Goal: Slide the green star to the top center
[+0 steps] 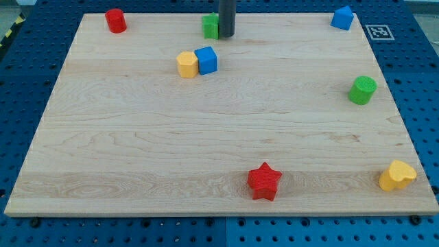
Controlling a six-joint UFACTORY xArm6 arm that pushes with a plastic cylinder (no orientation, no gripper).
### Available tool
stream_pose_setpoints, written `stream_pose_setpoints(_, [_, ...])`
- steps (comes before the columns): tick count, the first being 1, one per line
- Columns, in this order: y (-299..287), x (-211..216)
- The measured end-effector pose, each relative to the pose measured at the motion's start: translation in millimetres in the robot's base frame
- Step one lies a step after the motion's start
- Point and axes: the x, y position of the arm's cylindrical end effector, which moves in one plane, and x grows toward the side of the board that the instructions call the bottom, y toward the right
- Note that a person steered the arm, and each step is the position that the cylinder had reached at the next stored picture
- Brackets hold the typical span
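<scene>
A green block (210,26), the green star by its place though its shape is partly hidden by the rod, sits at the view's top center of the wooden board (137,137). My tip (226,35) stands right against the green block's right side. The rod rises out of the view's top edge.
A yellow block (186,64) and a blue cube (206,60) touch each other just below the green block. A red cylinder (115,20) is at top left, a blue block (342,18) at top right, a green cylinder (361,90) at right, a red star (264,181) at bottom center, a yellow block (397,175) at bottom right.
</scene>
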Motion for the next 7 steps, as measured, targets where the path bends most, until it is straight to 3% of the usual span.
stream_pose_setpoints(2, [12.6, 31.5])
stream_pose_setpoints(5, [-91.2, 27.3])
stream_pose_setpoints(7, [-45.6, -5.3])
